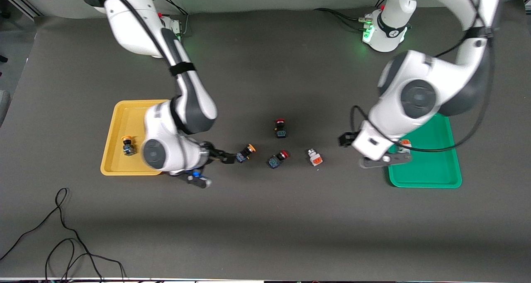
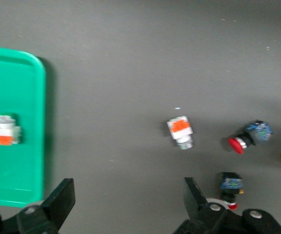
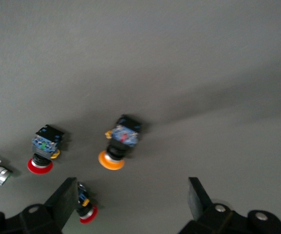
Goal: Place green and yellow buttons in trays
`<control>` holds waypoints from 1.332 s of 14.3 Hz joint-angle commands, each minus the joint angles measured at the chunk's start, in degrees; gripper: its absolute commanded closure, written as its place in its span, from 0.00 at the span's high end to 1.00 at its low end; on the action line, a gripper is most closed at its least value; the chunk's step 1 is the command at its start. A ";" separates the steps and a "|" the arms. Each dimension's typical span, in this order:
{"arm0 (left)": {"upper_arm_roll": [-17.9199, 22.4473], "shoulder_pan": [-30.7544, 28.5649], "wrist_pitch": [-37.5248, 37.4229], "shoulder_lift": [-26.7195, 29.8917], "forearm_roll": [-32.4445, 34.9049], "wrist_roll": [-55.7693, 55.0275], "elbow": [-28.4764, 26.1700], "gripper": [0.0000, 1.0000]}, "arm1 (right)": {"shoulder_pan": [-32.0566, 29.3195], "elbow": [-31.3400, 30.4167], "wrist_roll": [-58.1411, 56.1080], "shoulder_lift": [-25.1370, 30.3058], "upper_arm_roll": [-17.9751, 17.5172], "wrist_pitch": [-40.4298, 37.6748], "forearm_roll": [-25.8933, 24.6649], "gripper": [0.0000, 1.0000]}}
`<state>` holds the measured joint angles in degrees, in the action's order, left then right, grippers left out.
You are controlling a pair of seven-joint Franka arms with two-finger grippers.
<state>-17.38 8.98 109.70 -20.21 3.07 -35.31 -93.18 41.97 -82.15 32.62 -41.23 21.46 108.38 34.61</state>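
Observation:
An orange-capped button [image 1: 246,153] [image 3: 119,145] lies on the table just ahead of my open right gripper [image 1: 226,157] [image 3: 130,195], outside its fingers. Another orange-capped button [image 1: 128,145] lies in the yellow tray [image 1: 124,108]. A white button with an orange block [image 1: 315,157] [image 2: 180,131] rests on the table between the red-capped switches and the green tray [image 1: 435,171] [image 2: 13,87]. A second white button [image 1: 404,142] [image 2: 5,131] lies in the green tray, partly hidden by the left arm. My left gripper [image 1: 346,141] [image 2: 129,195] hangs open and empty over the table beside the green tray.
Two red-capped black-and-blue switches [image 1: 281,128] [image 1: 278,159] lie mid-table between the orange-capped button and the white one. Black cables [image 1: 62,241] trail over the table's corner nearest the front camera, at the right arm's end.

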 commanded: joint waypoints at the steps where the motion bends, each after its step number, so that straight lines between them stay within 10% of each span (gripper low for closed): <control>1: 0.68 3.05 2.01 -2.98 0.01 -9.30 1.69 0.99 | 2.23 1.99 4.64 -4.11 -0.37 3.22 0.54 1.00; 6: 0.68 4.90 3.42 -6.06 0.09 -20.66 1.52 0.99 | 3.03 2.08 9.21 -9.92 -1.95 14.03 1.42 0.98; 12: 0.77 6.83 8.77 -13.17 0.97 -20.94 1.16 0.99 | 2.94 1.99 12.38 -10.81 -2.13 16.25 1.78 0.00; 19: 1.21 7.81 17.91 -21.26 5.46 -20.85 1.08 0.99 | -1.52 2.17 10.46 -4.75 1.39 6.87 0.99 0.00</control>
<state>-17.11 15.90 126.29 -40.42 7.40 -54.89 -93.14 43.49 -79.86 43.97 -49.95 22.28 120.45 35.27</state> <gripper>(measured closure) 0.004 0.599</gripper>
